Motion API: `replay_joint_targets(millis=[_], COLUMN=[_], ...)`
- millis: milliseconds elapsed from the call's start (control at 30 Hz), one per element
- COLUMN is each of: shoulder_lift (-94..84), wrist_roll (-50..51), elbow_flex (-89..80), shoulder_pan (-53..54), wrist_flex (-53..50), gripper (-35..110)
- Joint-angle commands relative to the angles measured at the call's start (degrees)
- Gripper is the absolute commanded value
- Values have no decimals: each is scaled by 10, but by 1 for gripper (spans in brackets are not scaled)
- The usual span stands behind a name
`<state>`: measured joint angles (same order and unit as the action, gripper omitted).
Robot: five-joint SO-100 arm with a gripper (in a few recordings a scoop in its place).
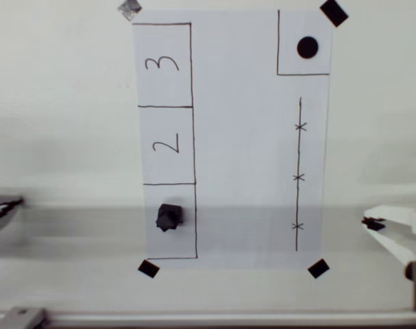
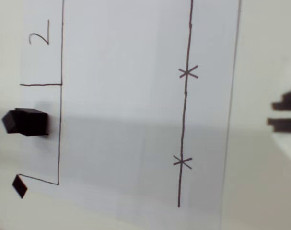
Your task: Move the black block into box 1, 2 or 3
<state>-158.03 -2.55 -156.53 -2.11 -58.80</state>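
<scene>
- White table (image 1: 57, 103): I see it run pale and bare under everything in the overhead view, with a grey shadow band crossing its lower part.
- Paper sheet (image 1: 242, 151): lies flat on the table, held at its corners by tape squares (image 1: 319, 268); one corner square also shows in the wrist view (image 2: 19, 186).
- Column of boxes: three adjoining outlined rectangles down the sheet's left side in the overhead view, box 3 (image 1: 163, 65) at top, box 2 (image 1: 166, 145) in the middle, box 1 (image 1: 172, 221) at the bottom. I cannot read the bottom box's numeral.
- Drawn line with crosses (image 1: 299, 175): runs down the sheet's right side; above it sits a drawn square with a black dot (image 1: 307, 47).
- Gripper (image 1: 373, 223): white, at the right edge of the overhead view, off the sheet; from my console I cannot tell whether its fingers are apart or together. Nothing is held between them.
- Black block (image 1: 169, 216): rests inside box 1, near that box's middle, also seen in the wrist view (image 2: 26, 122). It lies well apart from the gripper, across the sheet's full width.
</scene>
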Motion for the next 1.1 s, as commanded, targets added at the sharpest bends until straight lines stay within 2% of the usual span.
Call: replay_joint_targets(millis=[0,533,833,1067], shoulder_lift=[-80,-265,-272,-272], wrist_roll=[-10,-18,-20,-32], elbow_flex=[-60,-207,-214,-214], shoulder_pan=[-5,-3,4,12], wrist_flex=[-3,-3,-11,-73], gripper=[0,0,0,0])
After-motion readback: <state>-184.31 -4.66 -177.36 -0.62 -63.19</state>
